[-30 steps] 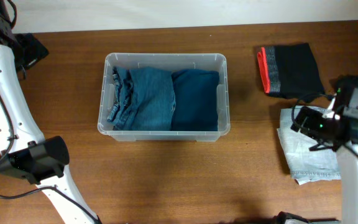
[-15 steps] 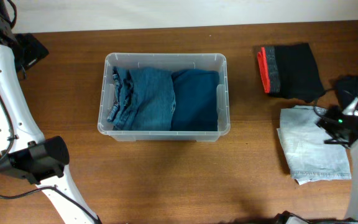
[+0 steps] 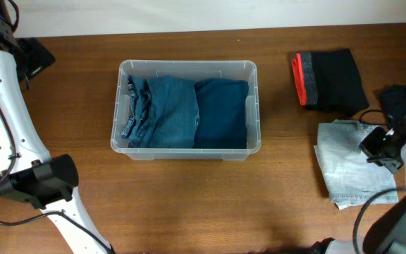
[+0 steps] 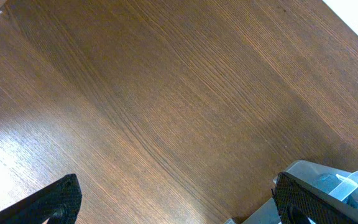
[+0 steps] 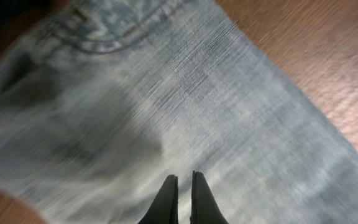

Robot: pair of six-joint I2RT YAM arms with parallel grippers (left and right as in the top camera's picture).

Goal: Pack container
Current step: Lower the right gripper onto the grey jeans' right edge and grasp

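Observation:
The container (image 3: 186, 65), a clear plastic bin, stands at the table's middle with folded blue jeans (image 3: 164, 113) and a darker blue garment (image 3: 222, 113) inside. Its corner (image 4: 328, 177) shows in the left wrist view. My left gripper (image 4: 178, 202) is open over bare wood to the container's left, fingers (image 4: 55, 202) wide apart, and in the overhead view it sits at the far left (image 3: 35, 58). My right gripper (image 5: 183, 186) is shut and hovers over light denim (image 5: 185, 106), which lies at the right of the table (image 3: 351, 169). Nothing shows between its fingers (image 5: 168, 199).
A folded black garment with a red band (image 3: 333, 79) lies behind the light denim at the back right. A dark cloth (image 3: 400, 99) sits at the right edge. The left arm's white links (image 3: 9, 120) run along the left side of the table.
My right gripper has closed from wide open and its arm has drawn back to the right, off the middle of the light denim. The left arm has not moved.

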